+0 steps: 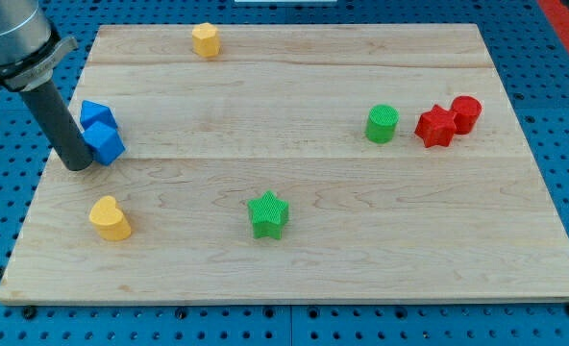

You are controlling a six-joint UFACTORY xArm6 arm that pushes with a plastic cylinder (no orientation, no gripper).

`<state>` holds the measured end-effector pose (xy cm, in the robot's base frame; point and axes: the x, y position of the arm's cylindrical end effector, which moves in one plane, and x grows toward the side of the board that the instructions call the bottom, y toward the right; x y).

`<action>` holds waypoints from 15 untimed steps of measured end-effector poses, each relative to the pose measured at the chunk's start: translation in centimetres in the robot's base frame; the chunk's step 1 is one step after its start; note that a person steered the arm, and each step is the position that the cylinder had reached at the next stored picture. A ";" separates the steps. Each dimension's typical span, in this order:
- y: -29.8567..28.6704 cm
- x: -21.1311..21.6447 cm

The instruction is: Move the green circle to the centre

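The green circle point(382, 124) stands on the wooden board point(294, 259) at the view's right, just left of the red blocks. My tip point(77, 166) rests at the view's left edge of the board, touching or almost touching the lower blue block point(103, 144). It is far to the left of the green circle. The dark rod rises from the tip toward the view's top left.
A second blue block point(96, 114) sits just above the first. A red star point(436, 126) and a red circle point(466, 113) lie right of the green circle. A green star point(268, 214) is at bottom centre, a yellow heart point(110, 217) bottom left, a yellow hexagon point(206, 39) at top.
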<state>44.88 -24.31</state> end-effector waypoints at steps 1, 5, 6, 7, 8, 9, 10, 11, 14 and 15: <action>0.0 -1.0; 12.7 0.5; 12.8 0.5; 12.8 0.5; 13.2 1.1; 13.2 -0.1; 17.4 -3.8; 23.9 -9.8; 40.4 -1.7; 39.3 -4.2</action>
<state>40.64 14.97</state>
